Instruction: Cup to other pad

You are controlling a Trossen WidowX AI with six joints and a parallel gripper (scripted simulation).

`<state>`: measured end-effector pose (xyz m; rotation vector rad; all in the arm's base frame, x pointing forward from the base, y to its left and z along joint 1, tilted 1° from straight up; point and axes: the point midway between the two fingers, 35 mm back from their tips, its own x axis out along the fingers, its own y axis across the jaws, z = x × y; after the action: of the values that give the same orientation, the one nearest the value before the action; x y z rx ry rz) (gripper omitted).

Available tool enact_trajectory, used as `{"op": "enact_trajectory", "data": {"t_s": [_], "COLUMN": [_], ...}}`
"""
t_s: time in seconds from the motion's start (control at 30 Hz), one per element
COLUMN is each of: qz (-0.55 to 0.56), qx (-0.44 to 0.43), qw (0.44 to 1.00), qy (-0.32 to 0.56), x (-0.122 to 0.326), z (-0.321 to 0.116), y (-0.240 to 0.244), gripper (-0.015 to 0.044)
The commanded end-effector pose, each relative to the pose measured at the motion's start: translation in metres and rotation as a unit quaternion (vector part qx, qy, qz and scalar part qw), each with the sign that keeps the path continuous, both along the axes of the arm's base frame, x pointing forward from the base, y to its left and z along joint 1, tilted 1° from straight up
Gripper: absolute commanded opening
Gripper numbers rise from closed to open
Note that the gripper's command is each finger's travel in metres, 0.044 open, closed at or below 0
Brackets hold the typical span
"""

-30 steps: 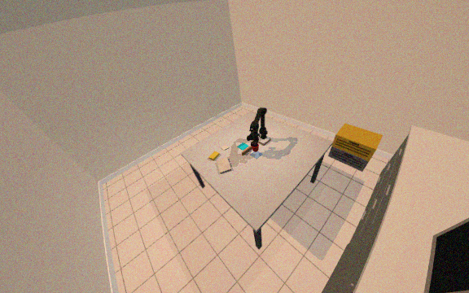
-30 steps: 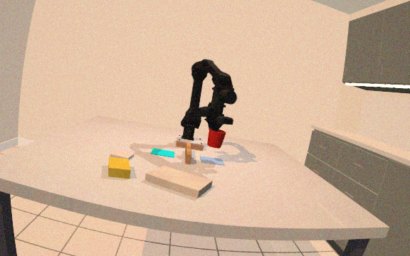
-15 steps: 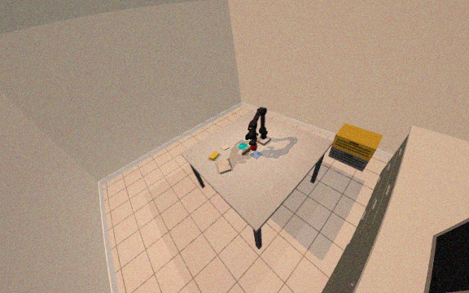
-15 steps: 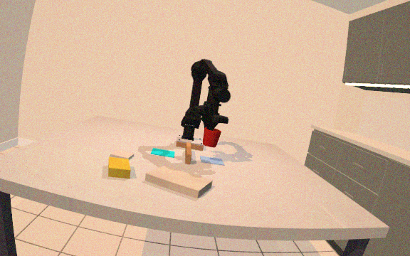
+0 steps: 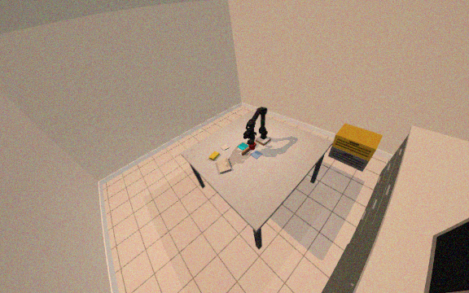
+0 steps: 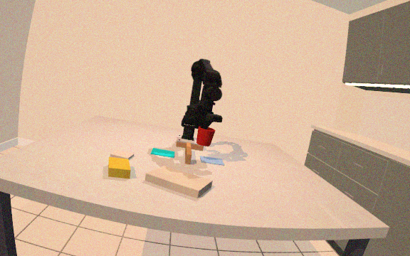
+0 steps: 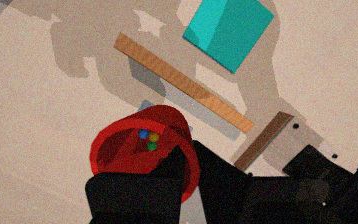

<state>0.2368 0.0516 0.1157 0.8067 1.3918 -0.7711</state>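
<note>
The red cup [image 5: 252,146] [image 6: 205,136] [image 7: 176,116] hangs above the table, slightly tilted. A blue marble [image 7: 143,134], a yellow marble [image 7: 153,137] and a green marble [image 7: 152,146] lie inside it. My gripper [image 6: 207,126] [image 7: 188,144] is shut on the cup's wall, one finger inside the cup. The light blue pad [image 5: 256,155] [image 6: 212,161] [image 7: 145,105] is below the cup, mostly hidden by it in the wrist view. The teal pad [image 5: 243,146] [image 6: 162,153] [image 7: 240,30] lies beyond the wooden bar, with nothing on it.
The upright wooden bar [image 6: 188,153] [image 7: 180,80] stands between the pads, close beside the cup. A yellow block [image 5: 214,155] [image 6: 119,168], a thick beige board [image 5: 224,166] [image 6: 178,181] and a small flat piece [image 6: 121,155] lie farther from the arm's base.
</note>
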Motion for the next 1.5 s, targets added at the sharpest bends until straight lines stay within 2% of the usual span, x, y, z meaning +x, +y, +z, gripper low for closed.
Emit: {"op": "enact_trajectory", "data": {"t_s": [0.0,1.47], "qz": [0.003,0.003], "qx": [0.001,-0.002], "qw": [1.000,1.000], "qy": [0.002,0.002], "x": [-0.001,0.001], "z": [0.000,0.001], "y": [-0.007,-0.084], "gripper": [0.0000,0.0000]}}
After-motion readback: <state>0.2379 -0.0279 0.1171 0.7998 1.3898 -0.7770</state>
